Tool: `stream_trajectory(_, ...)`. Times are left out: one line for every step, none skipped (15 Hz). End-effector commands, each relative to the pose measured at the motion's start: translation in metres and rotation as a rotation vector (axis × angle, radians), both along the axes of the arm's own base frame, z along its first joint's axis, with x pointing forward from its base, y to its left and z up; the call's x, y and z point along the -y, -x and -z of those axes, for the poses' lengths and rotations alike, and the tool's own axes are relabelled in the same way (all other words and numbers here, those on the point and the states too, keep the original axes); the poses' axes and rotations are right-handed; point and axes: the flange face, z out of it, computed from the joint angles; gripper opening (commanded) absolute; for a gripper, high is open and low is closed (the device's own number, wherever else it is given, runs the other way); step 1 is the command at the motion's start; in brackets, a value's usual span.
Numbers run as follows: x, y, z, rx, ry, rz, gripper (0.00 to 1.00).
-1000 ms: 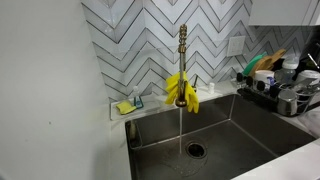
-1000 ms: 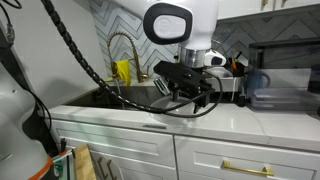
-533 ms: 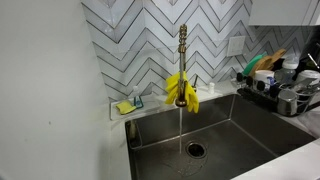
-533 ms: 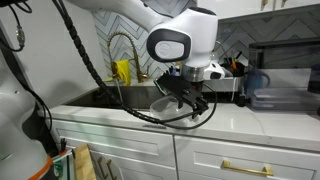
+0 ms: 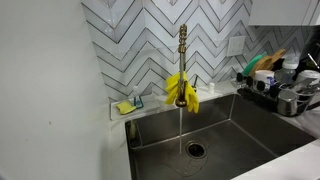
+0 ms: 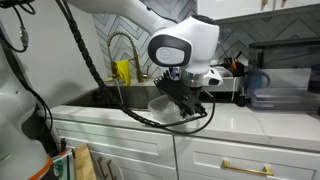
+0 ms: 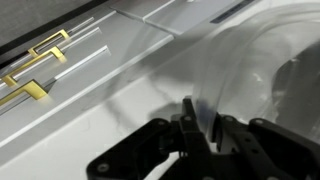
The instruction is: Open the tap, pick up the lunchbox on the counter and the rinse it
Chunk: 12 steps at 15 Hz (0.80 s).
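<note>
Water runs from the tall brass tap [image 5: 182, 50] into the steel sink [image 5: 235, 135], with yellow gloves [image 5: 182, 91] draped over its stem. The translucent greyish lunchbox [image 6: 164, 104] rests on the white counter [image 6: 235, 117] beside the sink. My gripper [image 6: 186, 103] is down at its right edge. In the wrist view the gripper [image 7: 200, 118] is shut on the lunchbox [image 7: 235, 65], whose thin wall runs up between the two dark fingers [image 7: 188, 120]. The counter [image 7: 90, 115] lies pale under it.
A dish rack [image 5: 280, 88] with pots and green items stands beside the sink, and a sponge holder [image 5: 128, 105] at its other end. A smoky plastic container [image 6: 285, 75] stands on the counter past the lunchbox. Brass cabinet handles [image 7: 35, 62] show below the counter edge.
The gripper has come down onto the lunchbox rim and shut on its wall. The wrist has turned and lowered. Water keeps running throughout.
</note>
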Motion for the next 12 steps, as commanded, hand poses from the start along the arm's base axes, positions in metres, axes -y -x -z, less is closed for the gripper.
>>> stream_trajectory(0.007, 0.01, -0.01, -0.029, -0.055, -0.061, 0.0)
stream_trajectory(0.007, 0.013, -0.015, -0.039, -0.067, -0.086, 0.01)
stream_trajectory(0.007, 0.015, -0.02, -0.049, -0.077, -0.108, 0.02)
stream_trajectory(0.005, 0.018, -0.028, -0.065, -0.082, -0.141, 0.02)
stream_trajectory(0.002, 0.021, -0.035, -0.079, -0.089, -0.172, 0.02)
stream_trajectory(-0.003, 0.023, -0.044, -0.093, -0.084, -0.194, 0.02)
stream_trajectory(-0.011, 0.026, -0.053, -0.102, -0.077, -0.214, 0.02)
stream_trajectory(-0.021, 0.028, -0.061, -0.111, -0.076, -0.234, 0.02)
stream_trajectory(-0.034, 0.032, -0.068, -0.119, -0.077, -0.256, 0.02)
stream_trajectory(-0.045, 0.034, -0.075, -0.122, -0.069, -0.273, 0.02)
stream_trajectory(-0.058, 0.035, -0.082, -0.124, -0.071, -0.29, 0.02)
stream_trajectory(-0.074, 0.036, -0.088, -0.125, -0.066, -0.297, 0.02)
